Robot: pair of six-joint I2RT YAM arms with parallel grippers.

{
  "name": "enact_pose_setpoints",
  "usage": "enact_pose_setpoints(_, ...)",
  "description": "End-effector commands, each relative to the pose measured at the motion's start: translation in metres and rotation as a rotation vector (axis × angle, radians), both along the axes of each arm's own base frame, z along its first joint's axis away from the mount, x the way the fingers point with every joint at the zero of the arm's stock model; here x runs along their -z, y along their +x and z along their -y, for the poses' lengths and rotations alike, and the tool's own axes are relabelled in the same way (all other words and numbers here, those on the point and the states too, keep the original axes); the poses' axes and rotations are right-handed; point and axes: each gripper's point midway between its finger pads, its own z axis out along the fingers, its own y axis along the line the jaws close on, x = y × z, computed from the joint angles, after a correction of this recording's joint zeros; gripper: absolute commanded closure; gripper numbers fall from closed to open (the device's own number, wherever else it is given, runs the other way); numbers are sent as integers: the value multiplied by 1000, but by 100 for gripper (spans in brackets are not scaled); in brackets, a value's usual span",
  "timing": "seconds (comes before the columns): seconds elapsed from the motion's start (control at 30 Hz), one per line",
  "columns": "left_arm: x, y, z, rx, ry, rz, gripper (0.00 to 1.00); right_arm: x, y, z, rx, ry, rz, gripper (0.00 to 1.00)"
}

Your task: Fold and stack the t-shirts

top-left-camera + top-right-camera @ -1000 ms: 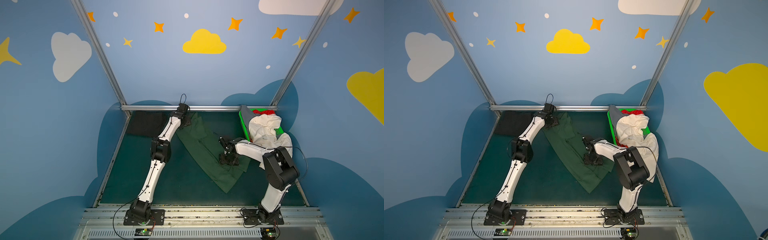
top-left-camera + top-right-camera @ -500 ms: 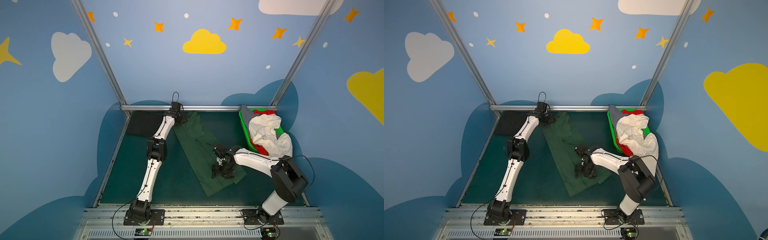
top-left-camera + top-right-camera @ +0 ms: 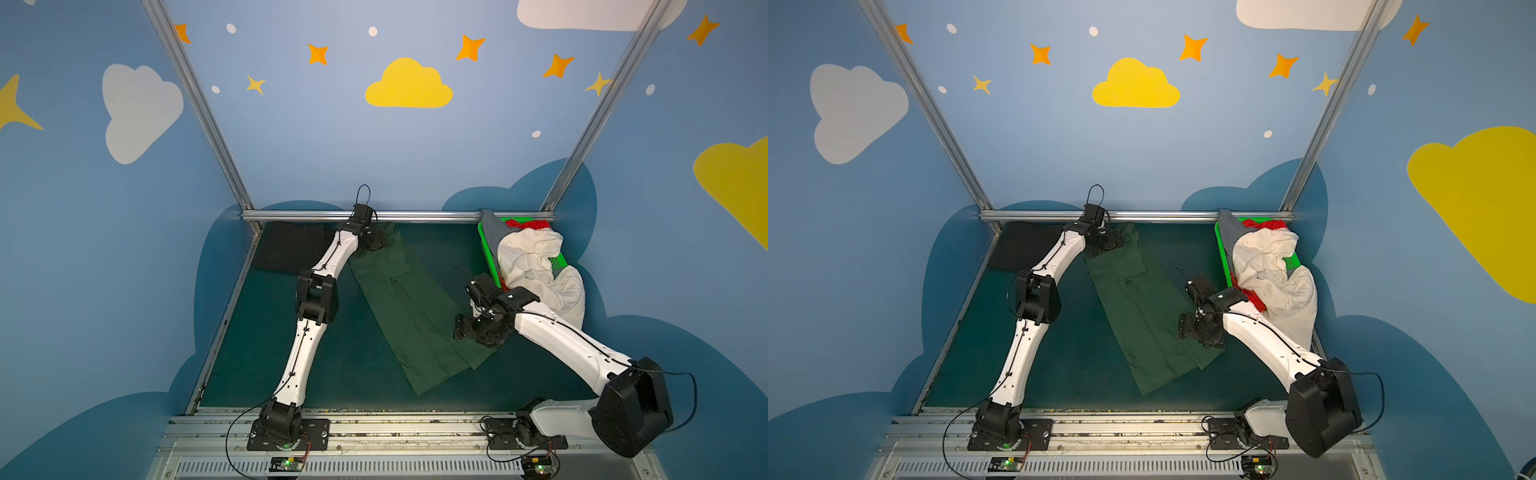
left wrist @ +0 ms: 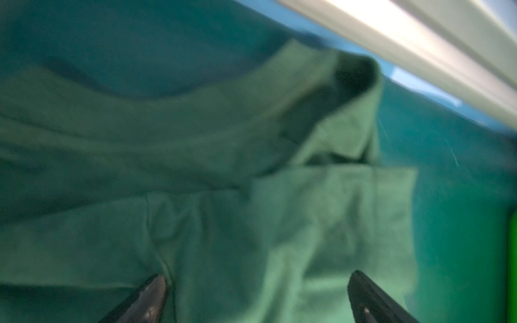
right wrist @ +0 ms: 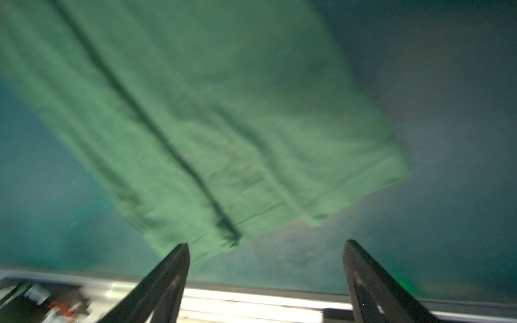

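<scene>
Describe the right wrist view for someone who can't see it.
A blurred dark green t-shirt, folded into a long strip, lies on a teal table. The right tool hangs open and empty near its hem; a metal rail edges the table.

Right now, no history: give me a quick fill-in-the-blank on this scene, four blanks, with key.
1. The folded t-shirt in the far left corner of the table is ____.
2. Besides the cream-white t-shirt and the grey t-shirt, the basket holds a ____ one.
3. The collar end of the dark green t-shirt lies by the ____ gripper.
4. The left gripper and the right gripper both have their jaws ____.

Missing words: black; red; left; open.
</scene>
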Motion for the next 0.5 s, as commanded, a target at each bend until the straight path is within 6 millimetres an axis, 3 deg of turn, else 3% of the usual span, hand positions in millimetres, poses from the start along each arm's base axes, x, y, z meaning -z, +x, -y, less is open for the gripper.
enact_pose_setpoints(0.0, -61, -16, 10, 24, 31, 65, 0, 5, 7, 31, -5, -104, 26, 15)
enact_pose_setpoints(0.27, -130, -56, 22, 44, 83, 189, 0, 34, 47, 60, 46, -113, -22, 17)
enact_pose_setpoints(0.47, -147, -94, 18, 41, 36, 199, 0, 68, 52, 63, 22, -137, -89, 27)
